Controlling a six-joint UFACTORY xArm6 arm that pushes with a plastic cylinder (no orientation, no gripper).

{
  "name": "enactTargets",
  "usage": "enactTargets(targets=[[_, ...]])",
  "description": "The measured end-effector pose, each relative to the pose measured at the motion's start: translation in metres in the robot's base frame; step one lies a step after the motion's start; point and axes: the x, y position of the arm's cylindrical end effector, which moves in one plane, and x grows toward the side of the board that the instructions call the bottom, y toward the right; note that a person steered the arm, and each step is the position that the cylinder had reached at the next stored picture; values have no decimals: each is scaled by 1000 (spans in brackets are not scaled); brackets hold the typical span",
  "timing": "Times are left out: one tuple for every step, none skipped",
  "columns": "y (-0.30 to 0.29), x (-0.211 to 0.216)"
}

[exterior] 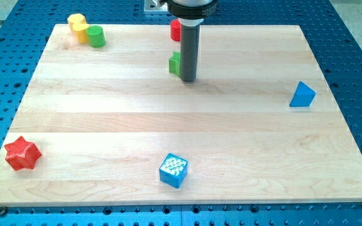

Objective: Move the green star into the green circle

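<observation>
A green block (174,63), its shape mostly hidden by my rod, lies at the board's upper middle. My tip (188,80) rests on the board against that block's right side. The green circle, a short green cylinder (95,36), stands at the view's upper left, far to the left of the tip, touching a yellow block (77,26).
A red block (176,29) sits near the top edge, partly behind the rod. A blue triangular block (302,95) is at the right. A red star (22,153) is at the lower left. A blue cube (173,170) is at the bottom middle. The wooden board (105,125) lies on a blue perforated table.
</observation>
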Motion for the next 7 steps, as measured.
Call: enactTargets(targets=[[-60,1],[-50,-3],[40,-3],[43,-29],[-86,-37],[-156,-36],[-105,-31]])
